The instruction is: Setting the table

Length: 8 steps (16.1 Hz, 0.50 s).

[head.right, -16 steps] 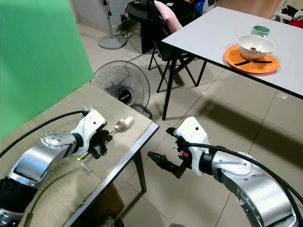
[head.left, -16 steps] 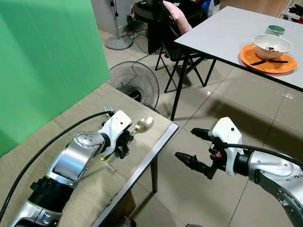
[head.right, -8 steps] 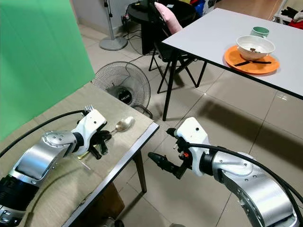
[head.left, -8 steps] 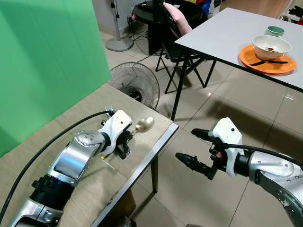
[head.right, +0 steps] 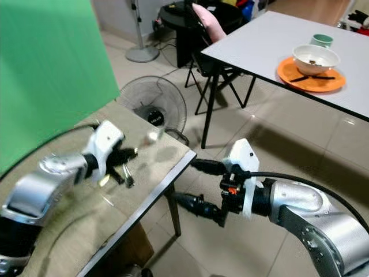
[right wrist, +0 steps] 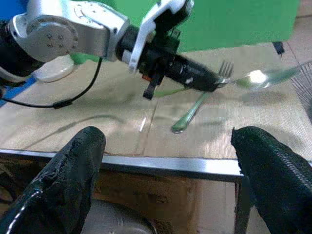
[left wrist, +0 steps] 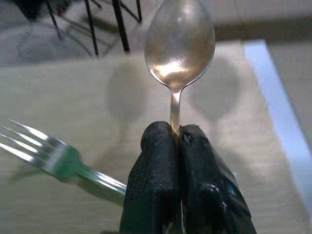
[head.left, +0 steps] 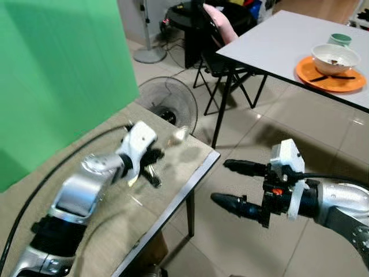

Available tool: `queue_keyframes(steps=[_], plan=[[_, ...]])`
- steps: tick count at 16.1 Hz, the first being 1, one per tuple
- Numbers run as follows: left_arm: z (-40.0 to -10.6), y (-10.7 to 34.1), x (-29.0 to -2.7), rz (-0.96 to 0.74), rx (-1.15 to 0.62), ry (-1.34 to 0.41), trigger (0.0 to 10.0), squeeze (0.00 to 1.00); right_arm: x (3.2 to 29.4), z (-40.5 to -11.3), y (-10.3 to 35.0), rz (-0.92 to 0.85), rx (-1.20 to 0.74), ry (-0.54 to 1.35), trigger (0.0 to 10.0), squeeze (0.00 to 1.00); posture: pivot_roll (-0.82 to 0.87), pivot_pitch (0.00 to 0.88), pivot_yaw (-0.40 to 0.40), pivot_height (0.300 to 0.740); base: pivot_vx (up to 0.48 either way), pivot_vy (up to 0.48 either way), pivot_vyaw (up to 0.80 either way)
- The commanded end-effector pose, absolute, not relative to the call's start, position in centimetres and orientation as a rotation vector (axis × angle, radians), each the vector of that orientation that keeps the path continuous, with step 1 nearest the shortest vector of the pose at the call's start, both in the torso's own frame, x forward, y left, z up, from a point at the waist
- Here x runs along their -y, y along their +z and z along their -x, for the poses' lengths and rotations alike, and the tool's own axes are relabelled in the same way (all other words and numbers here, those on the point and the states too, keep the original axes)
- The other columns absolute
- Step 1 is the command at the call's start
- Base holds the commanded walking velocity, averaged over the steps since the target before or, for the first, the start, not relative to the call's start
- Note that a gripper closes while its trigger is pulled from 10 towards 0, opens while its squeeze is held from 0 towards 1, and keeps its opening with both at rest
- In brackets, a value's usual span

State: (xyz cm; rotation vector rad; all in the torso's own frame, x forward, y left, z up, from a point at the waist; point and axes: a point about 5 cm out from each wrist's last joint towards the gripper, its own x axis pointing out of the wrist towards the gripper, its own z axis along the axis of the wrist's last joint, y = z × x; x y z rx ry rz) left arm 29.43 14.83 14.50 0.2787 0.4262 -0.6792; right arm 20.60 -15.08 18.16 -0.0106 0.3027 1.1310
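Tiled room, green screen (head.left: 52, 75) | beige table (head.left: 109, 231) | left gripper (left wrist: 176, 139) clenching spoon (left wrist: 179, 44) | right gripper (head.left: 233, 184) spread

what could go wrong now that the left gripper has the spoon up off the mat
The left gripper pinches the silver metal spoon only by its thin handle, so it could twist or slip out. The silver metal fork lies right beside the fingers and may get knocked. The spoon hangs near the edge of the tan-covered table; if dropped it could fall to the tiled floor.
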Motion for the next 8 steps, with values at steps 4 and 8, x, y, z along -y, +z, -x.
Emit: queue_keyframes(steps=[4, 8], plan=[[-28.2, 19.0, -13.3, -0.122, -0.098, -0.642, 0.0, 0.0, 15.4, -22.9, 16.7, 0.066, -0.265, 0.795, 10.0, 0.0, -0.11, 0.002, 0.1, 0.74, 0.0, 0.0, 0.0], [-25.8, 18.2, -12.6, -0.055, -0.011, -0.387, 10.0, 0.0, 15.5, -23.8, 15.9, -0.011, -0.241, 0.469, 10.0, 0.0, -0.11, 0.005, 0.109, 0.74, 0.0, 0.0, -0.49]])
